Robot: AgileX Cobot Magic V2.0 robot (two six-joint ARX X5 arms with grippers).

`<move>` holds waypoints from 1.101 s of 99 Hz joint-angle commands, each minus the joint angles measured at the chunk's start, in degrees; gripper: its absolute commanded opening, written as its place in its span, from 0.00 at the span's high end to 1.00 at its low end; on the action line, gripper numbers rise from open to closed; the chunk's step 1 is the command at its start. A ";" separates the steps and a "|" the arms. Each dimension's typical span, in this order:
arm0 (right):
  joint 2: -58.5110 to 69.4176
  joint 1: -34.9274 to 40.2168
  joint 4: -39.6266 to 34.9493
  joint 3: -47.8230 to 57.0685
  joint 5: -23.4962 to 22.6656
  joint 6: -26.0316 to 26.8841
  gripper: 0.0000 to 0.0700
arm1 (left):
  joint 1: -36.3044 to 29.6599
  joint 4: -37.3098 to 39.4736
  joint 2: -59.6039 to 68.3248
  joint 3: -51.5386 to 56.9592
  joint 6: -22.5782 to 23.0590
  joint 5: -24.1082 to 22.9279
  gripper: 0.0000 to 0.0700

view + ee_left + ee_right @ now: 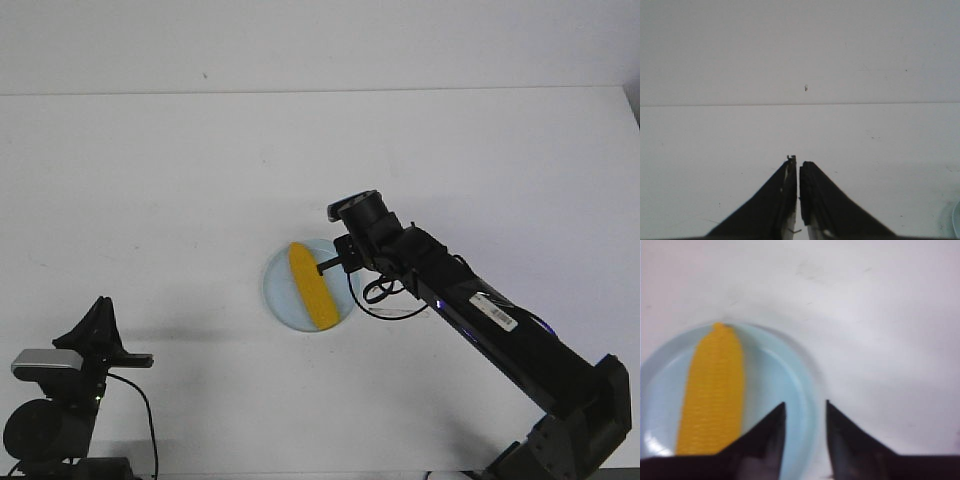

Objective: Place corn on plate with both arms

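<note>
Now the corn is seen laid on the pale-blue plate; the right gripper is held parted and empty beside it, the left gripper pressed together.

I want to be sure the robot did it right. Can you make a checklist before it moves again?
1. Corn lies on the plate: ok.
2. Right gripper open and holding nothing: ok.
3. Right gripper clear of the corn: ok, the corn sits beside its fingers, not between them.
4. Right gripper high enough above the plate to pull back safely: cannot tell.
5. Left gripper shut and holding nothing: ok.
6. Left arm parked away from the plate: ok.
</note>
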 commanded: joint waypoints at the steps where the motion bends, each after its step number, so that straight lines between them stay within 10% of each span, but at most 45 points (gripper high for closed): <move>1: -0.66 0.42 0.50 -0.50 1.92 -1.03 0.93 | 0.04 0.74 -0.13 0.55 0.74 -0.26 1.00; 90: -43.50 -23.26 37.59 -50.56 3.54 -2.86 0.95 | 0.04 0.74 -0.13 0.55 0.74 -0.26 1.00; 109: -54.51 -30.60 38.53 -55.95 -2.60 -11.06 0.98 | 0.04 0.74 -0.13 0.55 0.74 -0.26 1.00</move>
